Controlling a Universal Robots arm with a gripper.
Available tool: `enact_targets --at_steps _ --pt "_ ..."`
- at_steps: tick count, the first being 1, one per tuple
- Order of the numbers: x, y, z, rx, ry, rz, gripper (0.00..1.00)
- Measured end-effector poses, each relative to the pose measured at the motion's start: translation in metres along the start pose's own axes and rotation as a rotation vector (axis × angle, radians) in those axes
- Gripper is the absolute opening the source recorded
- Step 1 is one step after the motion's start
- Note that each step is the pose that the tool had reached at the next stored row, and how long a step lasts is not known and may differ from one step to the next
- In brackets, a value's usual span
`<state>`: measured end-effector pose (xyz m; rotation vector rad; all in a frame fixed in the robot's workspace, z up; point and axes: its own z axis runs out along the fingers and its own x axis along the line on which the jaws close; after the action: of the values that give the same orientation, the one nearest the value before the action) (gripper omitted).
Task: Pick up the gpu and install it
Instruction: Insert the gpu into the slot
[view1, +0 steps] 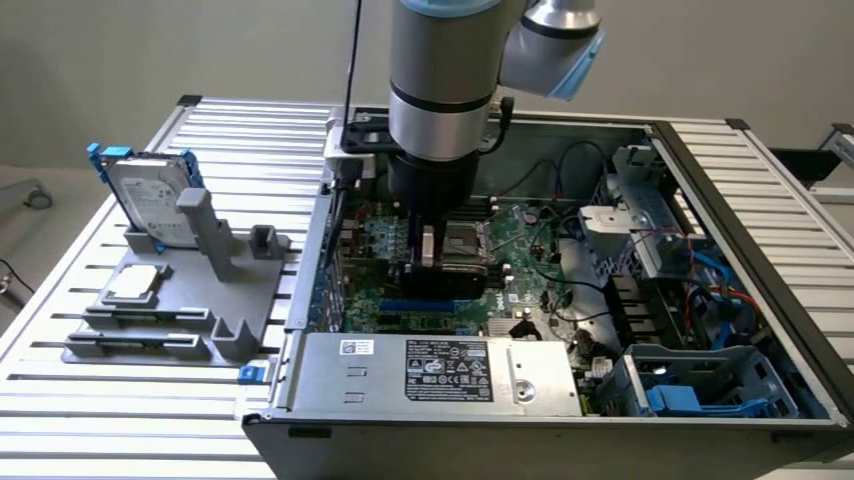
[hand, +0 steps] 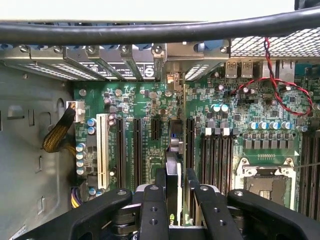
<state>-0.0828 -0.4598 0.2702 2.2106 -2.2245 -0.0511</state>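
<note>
Your gripper (hand: 176, 176) is down inside the case (view1: 694, 180), over the green board (hand: 225, 100). Its fingers (hand: 152, 207) are clamped on the gpu (hand: 173, 192). The gpu stands on its edge between them, by the long slots (hand: 136, 150). You cannot tell if it touches one.

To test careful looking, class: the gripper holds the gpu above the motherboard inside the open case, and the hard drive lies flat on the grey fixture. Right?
No. The exterior view shows the hard drive standing upright on the grey fixture. The rest stands: the gripper holds the gpu above the motherboard inside the open case.
</note>
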Motion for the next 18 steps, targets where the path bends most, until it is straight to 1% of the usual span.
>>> enact_targets --at_steps 8,18 --pt "0.0007 -0.0001 0.0012 -0.0066 -0.0004 0.000 0.27" --pt "0.0030 -0.0001 0.0024 -0.0088 -0.0004 0.000 0.27"
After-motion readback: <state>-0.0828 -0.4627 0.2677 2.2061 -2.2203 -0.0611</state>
